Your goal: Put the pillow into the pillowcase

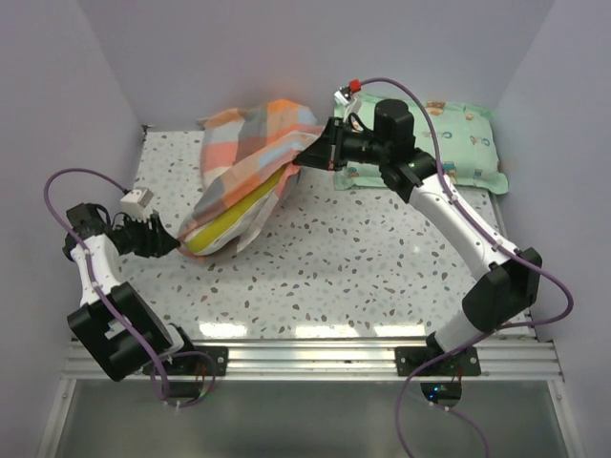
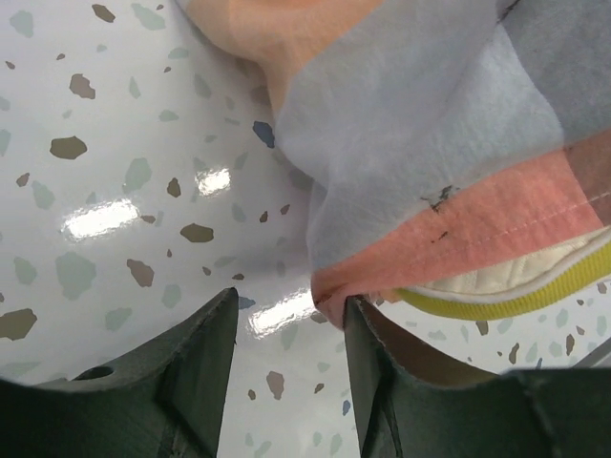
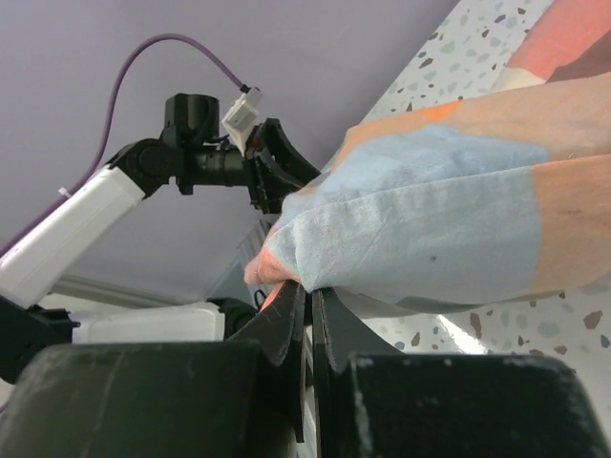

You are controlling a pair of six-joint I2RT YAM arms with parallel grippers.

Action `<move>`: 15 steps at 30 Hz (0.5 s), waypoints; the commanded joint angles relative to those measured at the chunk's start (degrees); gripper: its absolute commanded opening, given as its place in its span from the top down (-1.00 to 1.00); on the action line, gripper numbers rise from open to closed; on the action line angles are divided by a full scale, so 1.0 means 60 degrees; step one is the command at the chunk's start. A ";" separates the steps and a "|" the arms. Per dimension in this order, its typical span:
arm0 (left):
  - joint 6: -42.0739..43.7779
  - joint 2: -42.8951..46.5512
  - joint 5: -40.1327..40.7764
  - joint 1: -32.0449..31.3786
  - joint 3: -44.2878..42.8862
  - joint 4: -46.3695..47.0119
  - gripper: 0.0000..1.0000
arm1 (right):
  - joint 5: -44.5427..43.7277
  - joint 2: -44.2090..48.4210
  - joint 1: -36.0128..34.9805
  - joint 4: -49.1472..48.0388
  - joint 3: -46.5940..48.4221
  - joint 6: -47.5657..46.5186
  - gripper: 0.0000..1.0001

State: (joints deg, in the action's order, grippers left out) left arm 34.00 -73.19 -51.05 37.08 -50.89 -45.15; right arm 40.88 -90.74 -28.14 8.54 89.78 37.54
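The plaid pillowcase (image 1: 250, 157) lies slanted from the back of the table toward the front left. The cream pillow sits inside it, and its yellow edge (image 1: 227, 222) shows at the lower opening. My right gripper (image 1: 313, 153) is shut on the pillowcase's upper end and holds it off the table; the pinched fabric (image 3: 420, 219) drapes over its shut jaws (image 3: 307, 288). My left gripper (image 1: 172, 243) is open at the lower end. In the left wrist view (image 2: 286, 305) table and a corner of the pillowcase show between its jaws. The pillowcase hem (image 2: 449, 224) touches the right fingertip (image 2: 358, 320), with the pillow's edge (image 2: 516, 298) just beyond.
A mint-green cartoon-print pillow (image 1: 463, 143) lies at the back right, partly behind my right arm. Lilac walls (image 1: 239, 48) close the back and both sides. A metal rail (image 1: 315, 358) runs along the near edge of the speckled table (image 1: 363, 258).
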 commanded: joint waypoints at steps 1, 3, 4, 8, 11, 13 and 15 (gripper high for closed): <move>-0.0218 0.0215 0.0816 -0.0335 -0.0102 0.0508 -0.04 | 0.0247 -0.0008 -0.0100 -0.1348 0.0607 0.0671 1.00; 0.0132 0.0434 0.0367 -0.0321 -0.0116 0.0217 -0.15 | 0.0014 -0.0111 -0.0231 -0.1349 0.0769 0.0687 1.00; 0.0381 0.0435 0.0247 -0.0335 -0.0160 -0.0046 -0.18 | -0.0104 -0.0155 -0.0290 -0.1291 0.0987 0.0643 1.00; 0.0165 0.0231 0.0188 -0.0350 -0.0248 -0.0108 -0.19 | -0.0616 -0.0608 -0.0510 -0.1203 0.1574 0.0789 1.00; -0.0011 0.0025 0.0158 -0.0350 -0.0351 -0.0093 -0.19 | -0.1012 -0.0886 -0.0642 -0.1203 0.2057 0.1008 1.00; -0.0245 -0.0062 0.0231 -0.0335 -0.0365 0.0009 -0.18 | -0.1304 -0.1019 -0.0671 -0.1203 0.2453 0.1184 1.00; -0.0378 -0.0223 0.0479 -0.0335 -0.0380 -0.0005 -0.16 | -0.1496 -0.1122 -0.0686 -0.1333 0.2716 0.1447 1.00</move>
State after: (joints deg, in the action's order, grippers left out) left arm 33.45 -73.60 -48.51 35.18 -51.16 -45.28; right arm 35.35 -98.15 -32.12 7.07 100.64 42.78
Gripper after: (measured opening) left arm 0.587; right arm 0.019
